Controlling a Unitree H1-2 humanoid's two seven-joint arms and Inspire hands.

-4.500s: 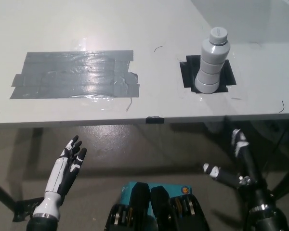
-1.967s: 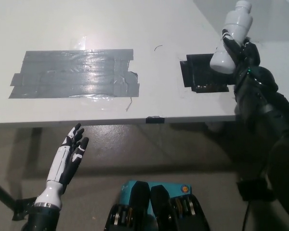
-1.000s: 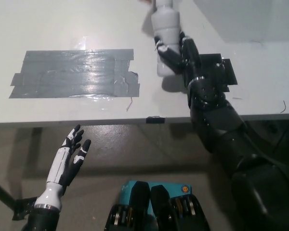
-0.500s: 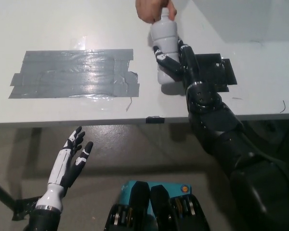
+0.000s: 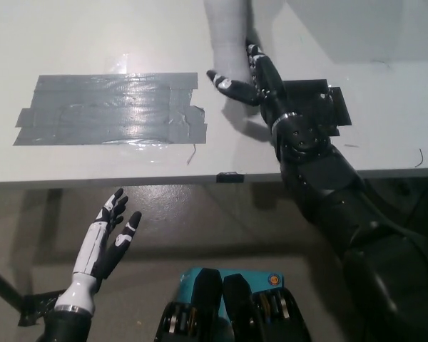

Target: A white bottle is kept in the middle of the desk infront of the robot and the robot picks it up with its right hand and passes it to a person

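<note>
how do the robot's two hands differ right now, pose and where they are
The black right hand reaches out over the desk, beside the white bottle; the white left hand rests in front of the desk edge, at about desk height. The right hand is higher, palm side toward the bottle, while the left hand is lower with fingertips up. Both are open with fingers apart, holding nothing; the right hand's fingers are close to the bottle's base but not clamped on it.
</note>
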